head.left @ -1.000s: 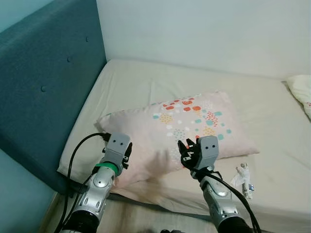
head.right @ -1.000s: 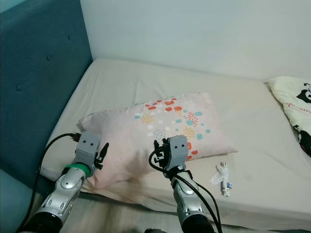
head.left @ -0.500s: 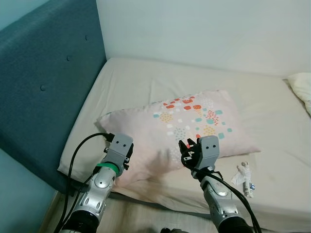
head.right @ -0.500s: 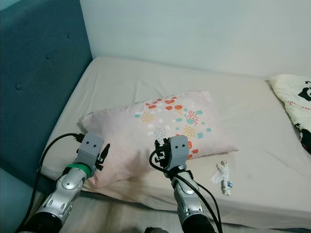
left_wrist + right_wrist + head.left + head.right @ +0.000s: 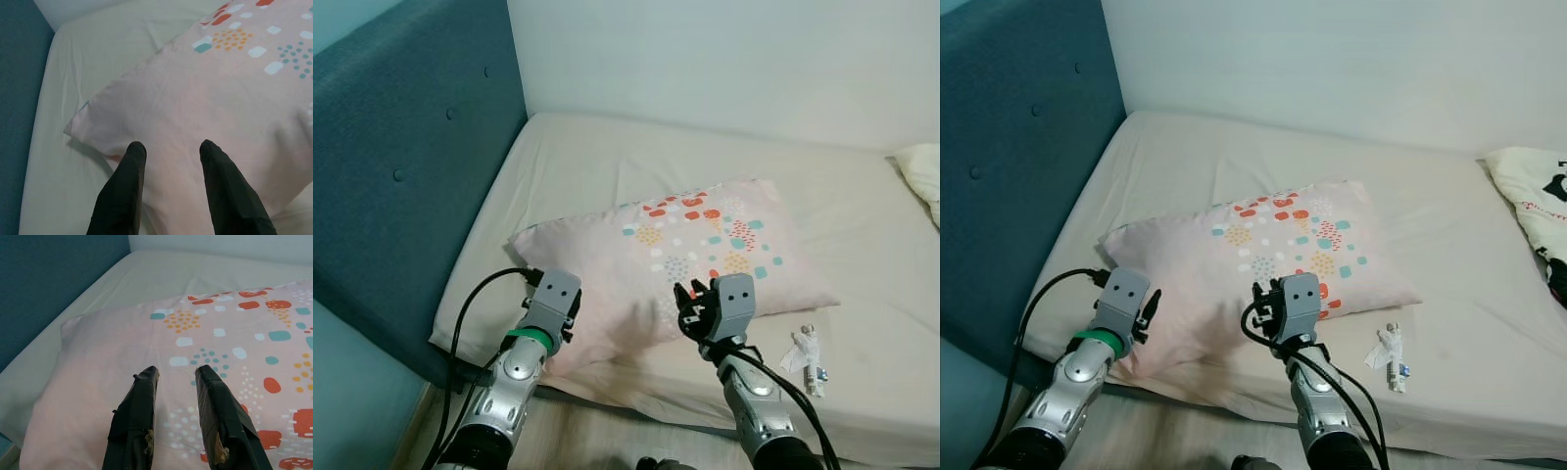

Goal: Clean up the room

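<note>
While the pale pink rectangular pillow with coloured spots (image 5: pixel 675 264) lies mid-frame on the beige-sheeted bed (image 5: pixel 607 166), both grippers hover over its near edge. Left gripper (image 5: pixel 171 149): fingers parted, nothing held, above the pillow's plain lower-left corner. Right gripper (image 5: pixel 175 374): fingers parted narrowly, empty, above the patterned area. Small white crumpled wrapper (image 5: pixel 806 352) sits lower right, apart from the pillow. Blue padded headboard (image 5: pixel 401 166) bounds the left; open sheet lies in the upper frame.
</note>
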You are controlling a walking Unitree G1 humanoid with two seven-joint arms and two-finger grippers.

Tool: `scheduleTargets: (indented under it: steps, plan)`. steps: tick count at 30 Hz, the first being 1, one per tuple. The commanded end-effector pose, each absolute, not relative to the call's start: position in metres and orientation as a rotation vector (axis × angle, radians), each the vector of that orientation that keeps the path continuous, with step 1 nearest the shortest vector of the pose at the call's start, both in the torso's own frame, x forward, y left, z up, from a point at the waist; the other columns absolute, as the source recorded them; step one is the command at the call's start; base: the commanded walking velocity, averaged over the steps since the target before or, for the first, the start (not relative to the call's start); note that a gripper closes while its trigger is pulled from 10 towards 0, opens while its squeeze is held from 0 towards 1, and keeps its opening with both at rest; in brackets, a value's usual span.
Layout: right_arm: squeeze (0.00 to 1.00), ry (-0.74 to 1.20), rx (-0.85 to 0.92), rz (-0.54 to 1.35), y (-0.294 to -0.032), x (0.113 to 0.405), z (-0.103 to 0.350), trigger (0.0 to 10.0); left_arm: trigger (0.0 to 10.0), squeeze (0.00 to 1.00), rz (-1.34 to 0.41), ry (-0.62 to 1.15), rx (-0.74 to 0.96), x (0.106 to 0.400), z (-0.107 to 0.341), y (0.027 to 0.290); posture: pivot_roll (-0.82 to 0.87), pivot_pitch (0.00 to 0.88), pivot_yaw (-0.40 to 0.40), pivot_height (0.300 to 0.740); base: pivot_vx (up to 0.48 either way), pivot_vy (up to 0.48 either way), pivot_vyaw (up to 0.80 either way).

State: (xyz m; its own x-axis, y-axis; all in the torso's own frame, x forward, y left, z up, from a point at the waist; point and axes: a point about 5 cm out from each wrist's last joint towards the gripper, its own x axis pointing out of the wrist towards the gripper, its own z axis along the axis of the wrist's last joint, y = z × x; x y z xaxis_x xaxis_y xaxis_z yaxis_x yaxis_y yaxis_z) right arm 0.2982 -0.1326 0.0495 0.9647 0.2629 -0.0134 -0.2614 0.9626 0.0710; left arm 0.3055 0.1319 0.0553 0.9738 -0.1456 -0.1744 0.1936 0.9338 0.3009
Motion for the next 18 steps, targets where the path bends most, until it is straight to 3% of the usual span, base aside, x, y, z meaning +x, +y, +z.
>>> scheduleTargets:
  steps: [1,18]
  plan:
    - [0.00,0.039,0.074,0.256,-0.1339,0.2976,0.0470,10.0,10.0,0.00,-0.184,0.162,0.333,0.3039,0.0511,0.1306,0.02,0.056,-0.003,0.675,0.000,0.000,0.00]
    - [0.00,0.038,0.073,0.254,-0.1338,0.2989,0.0478,10.0,10.0,0.00,-0.185,0.160,0.333,0.3053,0.0518,0.1299,0.02,0.052,-0.001,0.615,0.000,0.000,0.00]
